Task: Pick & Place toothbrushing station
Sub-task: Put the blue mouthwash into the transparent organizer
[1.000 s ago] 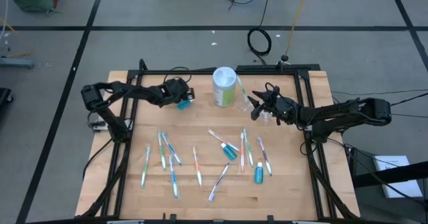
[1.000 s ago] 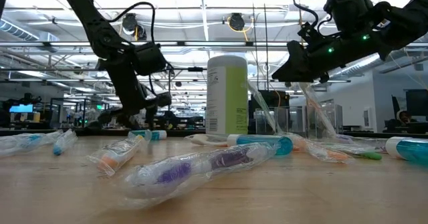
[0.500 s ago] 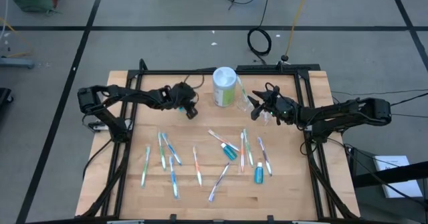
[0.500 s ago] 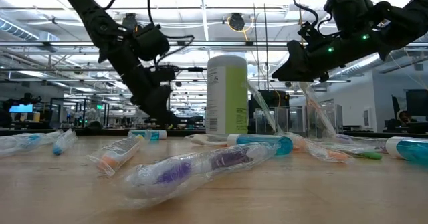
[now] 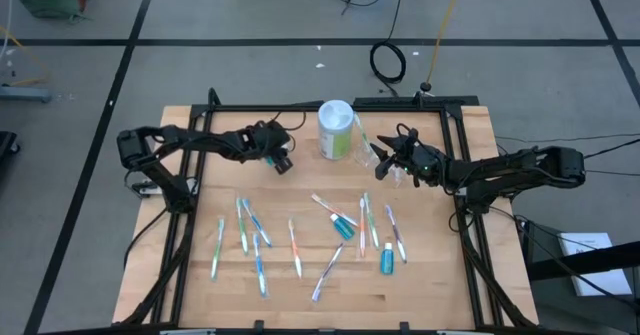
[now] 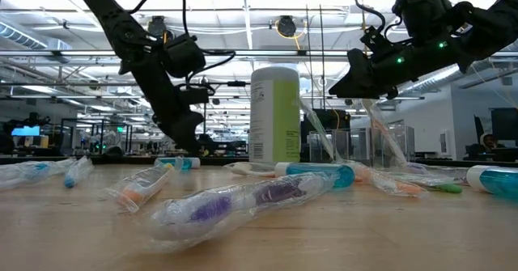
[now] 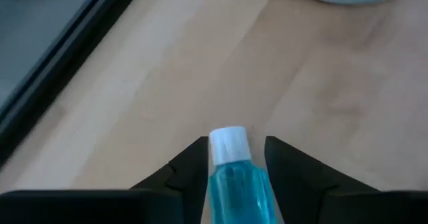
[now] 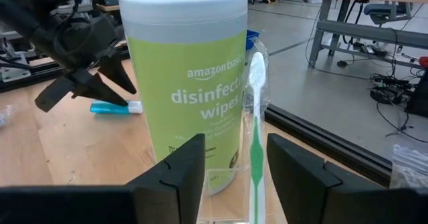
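A pale wooden desk (image 5: 430, 285) stands on grey floor; the low view adds an open workshop behind. Low over the desk's left rear, the left tool (image 7: 234, 154) straddles a teal mouthwash bottle (image 7: 237, 177), fingers parted either side, grip unclear. Toothbrushes (image 5: 293, 247) lie scattered in front. The canister (image 8: 184, 77) reads "amazonbasics disinfecting wipes" in the right wrist view only. The right tool (image 8: 234, 160), partly open, frames a green toothbrush (image 8: 256, 117) standing in the clear cup (image 5: 400, 174).
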Robot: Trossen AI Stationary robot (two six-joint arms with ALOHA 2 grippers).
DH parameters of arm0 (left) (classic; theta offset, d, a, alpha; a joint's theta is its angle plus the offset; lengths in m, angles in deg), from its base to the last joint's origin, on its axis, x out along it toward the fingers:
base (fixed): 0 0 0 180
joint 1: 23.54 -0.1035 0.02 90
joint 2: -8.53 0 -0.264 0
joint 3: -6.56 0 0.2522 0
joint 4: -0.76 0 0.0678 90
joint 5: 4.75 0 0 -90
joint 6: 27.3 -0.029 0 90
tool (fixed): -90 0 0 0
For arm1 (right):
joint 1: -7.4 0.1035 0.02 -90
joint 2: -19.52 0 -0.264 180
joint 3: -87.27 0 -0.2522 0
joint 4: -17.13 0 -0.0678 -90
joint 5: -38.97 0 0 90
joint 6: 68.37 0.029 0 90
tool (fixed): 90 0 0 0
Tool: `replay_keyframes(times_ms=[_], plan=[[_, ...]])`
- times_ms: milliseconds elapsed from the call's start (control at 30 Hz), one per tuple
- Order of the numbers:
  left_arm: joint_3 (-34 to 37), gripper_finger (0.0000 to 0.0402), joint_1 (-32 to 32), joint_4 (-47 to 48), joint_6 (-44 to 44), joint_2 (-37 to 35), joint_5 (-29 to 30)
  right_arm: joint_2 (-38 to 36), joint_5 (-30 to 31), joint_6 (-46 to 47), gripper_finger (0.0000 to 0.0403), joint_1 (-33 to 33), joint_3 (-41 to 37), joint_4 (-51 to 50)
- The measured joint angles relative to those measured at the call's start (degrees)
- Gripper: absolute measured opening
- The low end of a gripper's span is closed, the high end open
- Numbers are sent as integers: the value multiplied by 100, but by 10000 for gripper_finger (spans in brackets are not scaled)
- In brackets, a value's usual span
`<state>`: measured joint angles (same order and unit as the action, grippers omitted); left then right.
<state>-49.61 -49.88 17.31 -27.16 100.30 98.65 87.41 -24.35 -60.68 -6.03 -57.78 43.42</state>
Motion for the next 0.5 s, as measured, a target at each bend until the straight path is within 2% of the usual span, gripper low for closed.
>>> replay_keyframes(times_ms=[100,300,500], plan=[[-18,185,-132,2,344,0,-86,-1,-2,0,155,0,0,1],[-20,239,-261,8,203,140,-491,1,-2,0,155,0,0,0],[-29,243,-245,-152,144,544,-385,-1,-3,0,155,0,0,0]])
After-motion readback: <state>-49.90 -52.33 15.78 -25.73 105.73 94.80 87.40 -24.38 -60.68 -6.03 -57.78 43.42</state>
